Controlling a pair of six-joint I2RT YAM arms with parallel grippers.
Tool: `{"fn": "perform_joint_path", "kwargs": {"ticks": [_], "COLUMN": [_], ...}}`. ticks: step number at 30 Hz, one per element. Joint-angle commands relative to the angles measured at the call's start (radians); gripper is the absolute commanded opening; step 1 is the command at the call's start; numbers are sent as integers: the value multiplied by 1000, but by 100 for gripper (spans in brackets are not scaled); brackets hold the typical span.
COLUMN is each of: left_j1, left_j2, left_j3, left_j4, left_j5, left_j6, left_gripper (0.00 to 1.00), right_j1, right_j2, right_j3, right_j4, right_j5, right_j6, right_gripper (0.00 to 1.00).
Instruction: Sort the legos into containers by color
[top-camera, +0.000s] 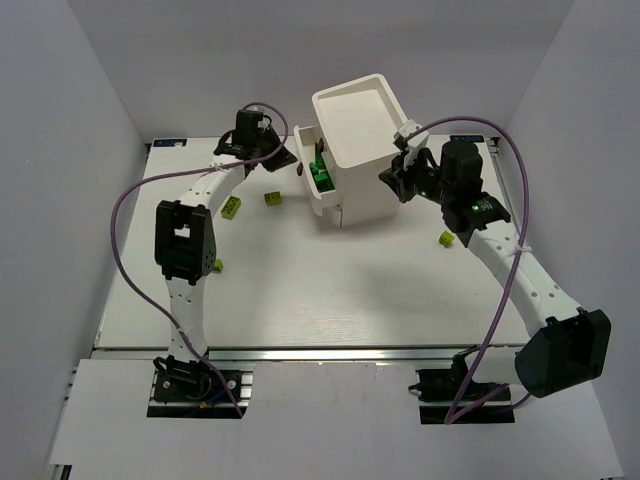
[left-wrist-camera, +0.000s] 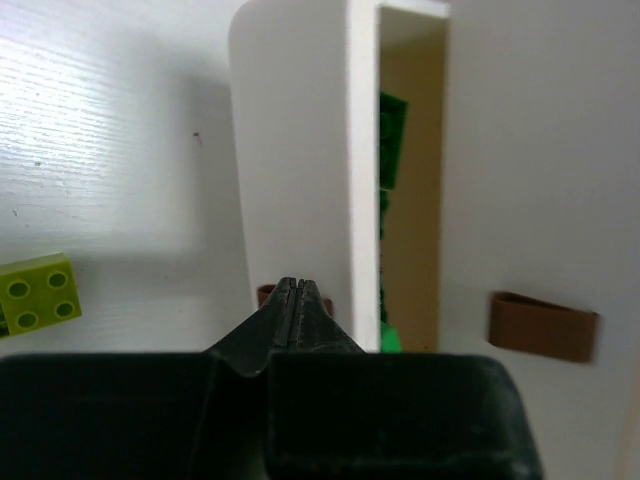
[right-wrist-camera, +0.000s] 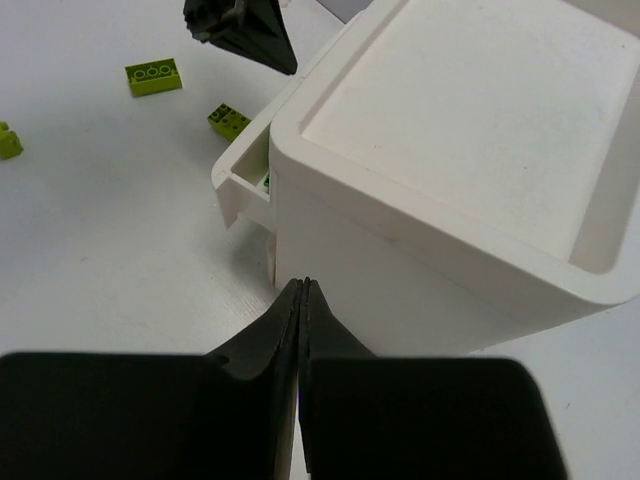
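Observation:
The white cabinet (top-camera: 360, 135) stands at the back middle. One drawer (top-camera: 309, 172) is pulled out to its left and holds dark green legos (top-camera: 321, 170), which also show in the left wrist view (left-wrist-camera: 392, 140). My left gripper (top-camera: 284, 157) is shut and empty, with its tips (left-wrist-camera: 297, 285) right in front of that drawer's brown knob (left-wrist-camera: 264, 295). My right gripper (top-camera: 396, 178) is shut, with its tips (right-wrist-camera: 303, 284) in free air in front of the cabinet. Yellow-green legos lie on the table (top-camera: 231, 208) (top-camera: 272, 199) (top-camera: 446, 238). No purple lego is in view.
A small yellow-green lego (top-camera: 216, 265) lies beside the left arm. A second brown knob (left-wrist-camera: 543, 325) sits on a shut drawer front. In the right wrist view, yellow-green legos (right-wrist-camera: 153, 77) (right-wrist-camera: 229, 121) lie left of the open drawer (right-wrist-camera: 245, 175).

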Motion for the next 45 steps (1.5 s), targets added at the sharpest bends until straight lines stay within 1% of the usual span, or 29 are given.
{"fn": "perform_joint_path", "kwargs": {"ticks": [1,5,7,9,14,26,29,33,35,36,37,40,41,43,45], "left_j1": [-5,-5,-14,-14,-25,-34,-34,-34,-34,-23,-11,-2,9,9,9], "left_j2": [17,75,99,115,140,203,218,211,192,165,145,97,93,103,111], "left_j3": [82,151,149,146,154,180,183,163,120,97,32,-54,-67,-56,-58], "left_j4": [-46,-48,-14,43,130,188,201,208,199,199,213,245,238,204,205], "left_j5": [11,48,116,177,257,352,380,383,351,313,292,239,232,228,235], "left_j6": [15,16,7,-11,-42,-95,-102,-105,-102,-105,-117,-131,-126,-117,-120], "left_gripper": [0,1,6,7,9,17,17,18,18,18,19,38,46,51,53], "right_j1": [-10,-17,-21,-24,-27,-39,-42,-45,-50,-50,-48,-51,-41,-51,-51], "right_j2": [-32,-30,-30,-27,-26,-22,-25,-22,-26,-26,-27,-30,-30,-30,-29], "right_j3": [-9,-10,-10,-9,-13,-24,-27,-32,-32,-33,-35,-41,-43,-44,-46], "right_j4": [51,53,56,56,58,64,64,62,58,56,56,53,51,51,53], "right_j5": [18,18,15,16,16,19,18,19,19,19,19,15,15,12,12], "right_j6": [23,25,25,25,23,22,22,16,13,11,10,5,3,2,2], "right_gripper": [0,0,0,0,0,0,0,0,0,0,0,0,0,0,0]}}
